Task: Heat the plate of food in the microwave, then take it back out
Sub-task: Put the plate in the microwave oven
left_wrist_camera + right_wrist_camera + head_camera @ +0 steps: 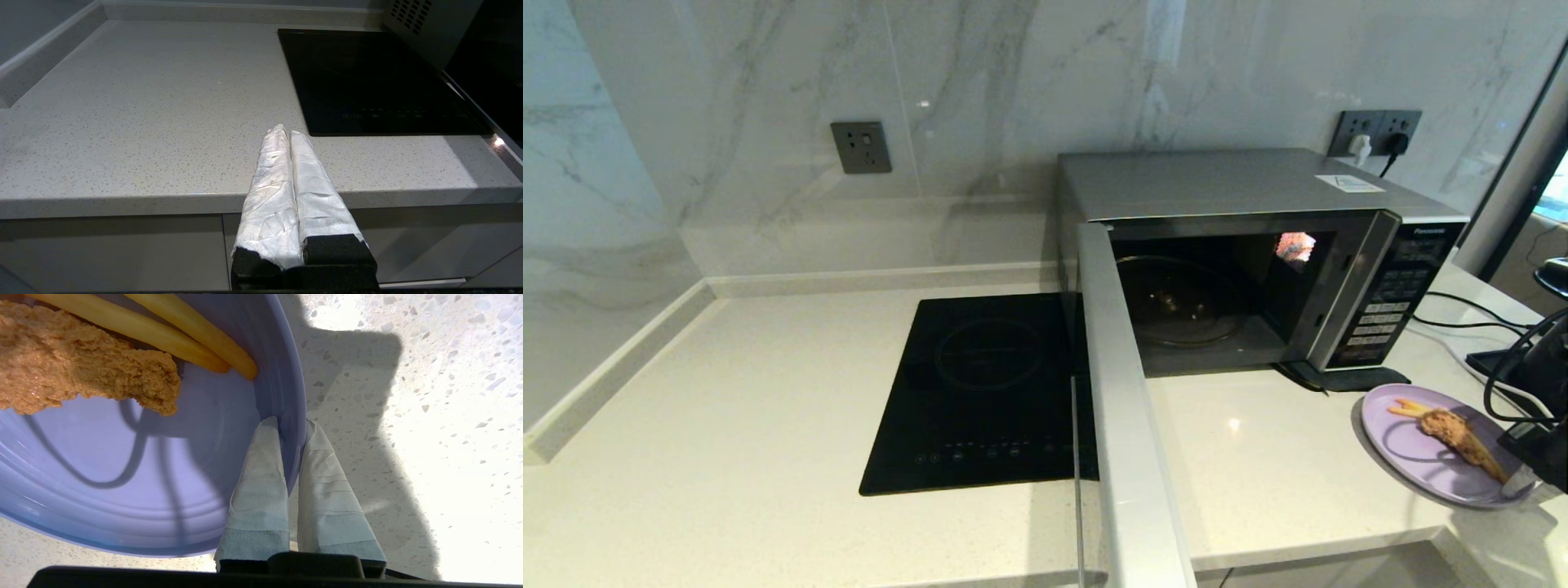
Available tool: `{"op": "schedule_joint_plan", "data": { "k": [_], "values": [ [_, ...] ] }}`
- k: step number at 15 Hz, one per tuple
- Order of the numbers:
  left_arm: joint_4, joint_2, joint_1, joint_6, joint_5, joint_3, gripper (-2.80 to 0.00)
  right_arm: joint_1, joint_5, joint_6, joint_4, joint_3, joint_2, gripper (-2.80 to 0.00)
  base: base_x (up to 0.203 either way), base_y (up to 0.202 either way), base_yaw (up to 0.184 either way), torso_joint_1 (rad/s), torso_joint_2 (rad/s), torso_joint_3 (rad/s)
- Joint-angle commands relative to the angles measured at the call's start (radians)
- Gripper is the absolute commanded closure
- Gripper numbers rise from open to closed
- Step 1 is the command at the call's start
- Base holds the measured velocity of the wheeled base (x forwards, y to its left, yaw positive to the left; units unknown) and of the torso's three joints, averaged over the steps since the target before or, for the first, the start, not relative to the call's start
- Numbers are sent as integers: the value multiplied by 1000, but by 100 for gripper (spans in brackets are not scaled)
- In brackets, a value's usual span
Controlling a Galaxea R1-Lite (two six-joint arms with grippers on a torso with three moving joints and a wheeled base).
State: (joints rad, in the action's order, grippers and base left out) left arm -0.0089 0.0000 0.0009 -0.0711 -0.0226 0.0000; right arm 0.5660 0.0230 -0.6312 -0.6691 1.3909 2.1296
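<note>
Right tool (292,424) pinches the plate of food (143,486) rim, seen clearly only from its wrist; left tool (286,132) pressed together.

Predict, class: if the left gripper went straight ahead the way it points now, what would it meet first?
Probably the bare countertop: the left gripper, shut, points over its front edge, just left of the black cooktop. Depth is uncertain.

Microwave (1258,261) door's lower end is cut off.

A home kitchen. A pale speckled stone countertop (727,425) meets a marbled wall (1013,82), with a flat black induction cooktop (980,392) and boxy silver microwave (1258,261).
</note>
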Motion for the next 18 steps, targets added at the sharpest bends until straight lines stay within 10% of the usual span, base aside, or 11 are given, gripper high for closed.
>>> {"op": "schedule_joint_plan", "data": {
  "k": [1, 18],
  "values": [
    [0, 2, 1, -1, 0, 0, 0, 1, 0, -5, -4, 0, -17, 0, 0, 0, 0, 0, 0, 0],
    [0, 2, 1, -1, 0, 0, 0, 67, 186, -27, -3, -42, -268, 0, 0, 0, 0, 0, 0, 0]
  ]
}}
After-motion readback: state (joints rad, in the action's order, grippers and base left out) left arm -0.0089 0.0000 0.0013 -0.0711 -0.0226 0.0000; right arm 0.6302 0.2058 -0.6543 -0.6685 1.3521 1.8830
